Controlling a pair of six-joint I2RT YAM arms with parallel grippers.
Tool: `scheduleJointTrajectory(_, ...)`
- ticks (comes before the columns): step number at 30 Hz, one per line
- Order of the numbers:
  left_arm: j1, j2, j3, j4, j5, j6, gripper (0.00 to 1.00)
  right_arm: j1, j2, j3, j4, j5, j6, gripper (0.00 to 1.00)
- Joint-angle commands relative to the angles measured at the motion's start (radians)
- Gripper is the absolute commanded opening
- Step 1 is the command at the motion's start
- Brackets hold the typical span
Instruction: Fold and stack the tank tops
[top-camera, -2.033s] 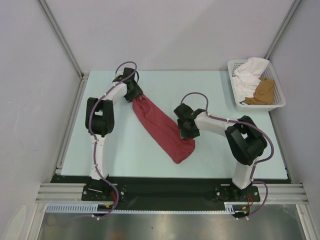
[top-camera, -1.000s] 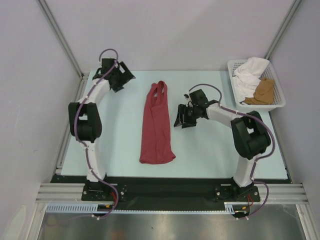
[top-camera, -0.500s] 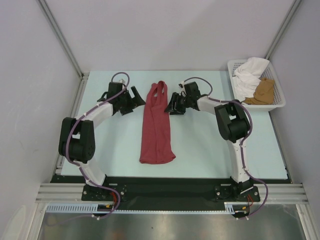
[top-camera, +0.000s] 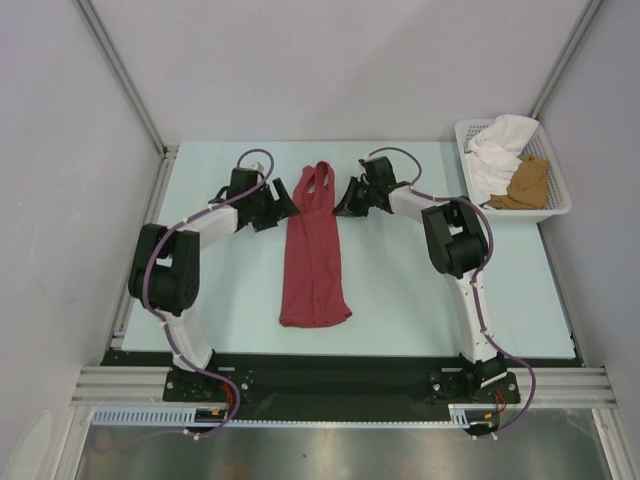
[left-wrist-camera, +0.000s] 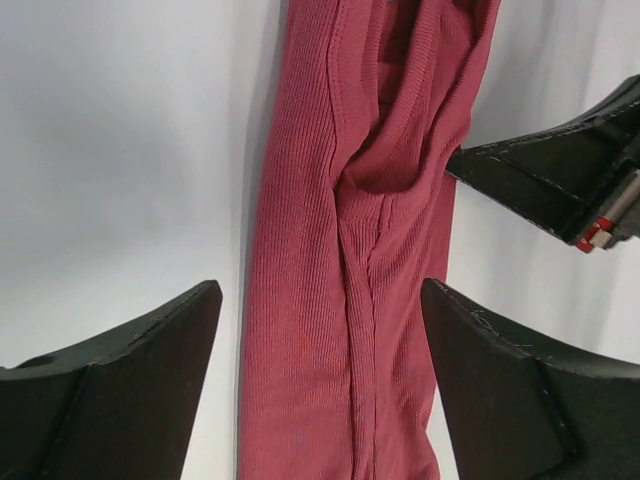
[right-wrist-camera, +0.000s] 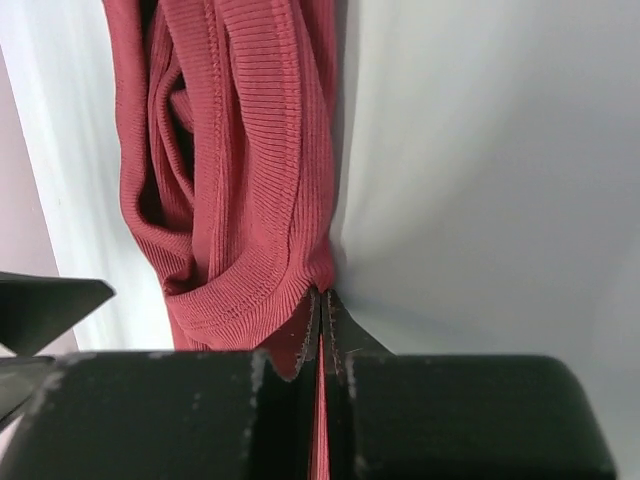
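dark red tank top (top-camera: 314, 255) lies flat mid desk (top-camera: 420, 290), folded into one long narrow strip, straps at the far end, hem toward the arm bases. ribbed knit, soft creases near the neck. right gripper (right-wrist-camera: 321, 320) is pinched closed on the top's right edge by the strap end, with a thin sliver of red cloth between the fingers. left gripper (left-wrist-camera: 320, 290) has its jaws spread wide, holding nothing, low at the top's left edge opposite the right one. desk is smooth and pale blue-green. one white mesh plastic basket (top-camera: 560, 205) sits at the far right corner, holding a crumpled white cloth (top-camera: 497, 150) and a tan-brown tank top (top-camera: 527, 182). two tank tops, two grippers, one basket.
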Motion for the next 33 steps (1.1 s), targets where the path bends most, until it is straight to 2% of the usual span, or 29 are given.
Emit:
scheduleJointTrajectory(1, -0.023, 0.063, 0.077, 0.023, 0.006, 0.028, 0.85, -0.039, 0.022, 0.000, -0.023, 0.055, 0.017, 0.00)
scheduleJointTrajectory(8, -0.037, 0.173, 0.172, 0.017, -0.003, 0.033, 0.73, -0.105, 0.010, -0.013, -0.015, 0.027, 0.004, 0.00)
scheduleJointTrajectory(12, -0.040, 0.234, 0.227, 0.013, 0.004, 0.030, 0.63, -0.106, 0.031, 0.018, -0.027, -0.013, -0.010, 0.00)
scheduleJointTrajectory(21, -0.040, 0.368, 0.391, -0.027, -0.022, 0.030, 0.45, -0.123, 0.062, 0.067, -0.041, 0.000, -0.018, 0.00)
scheduleJointTrajectory(25, -0.040, 0.408, 0.448, -0.032, -0.036, 0.019, 0.43, -0.125, 0.097, 0.135, -0.070, 0.004, -0.018, 0.00)
scheduleJointTrajectory(26, -0.040, 0.411, 0.459, -0.032, -0.039, 0.019, 0.44, -0.128, 0.105, 0.148, -0.081, 0.004, -0.019, 0.00)
scheduleJointTrajectory(28, -0.038, 0.403, 0.459, -0.027, -0.080, 0.016, 0.60, -0.132, 0.128, 0.199, -0.108, 0.004, -0.018, 0.02)
scheduleJointTrajectory(30, -0.034, 0.365, 0.430, -0.006, -0.086, 0.023, 0.72, -0.141, 0.126, 0.207, -0.116, -0.017, -0.016, 0.15)
scheduleJointTrajectory(31, -0.032, 0.336, 0.405, 0.006, -0.098, 0.026, 0.75, -0.145, 0.116, 0.201, -0.113, -0.023, -0.021, 0.32)
scheduleJointTrajectory(32, -0.032, 0.304, 0.332, 0.029, -0.105, 0.031, 0.78, -0.145, 0.075, 0.158, -0.098, -0.020, -0.029, 0.36)
scheduleJointTrajectory(33, -0.034, 0.269, 0.286, 0.084, -0.106, 0.040, 0.89, -0.145, 0.045, 0.127, -0.090, -0.013, -0.035, 0.40)
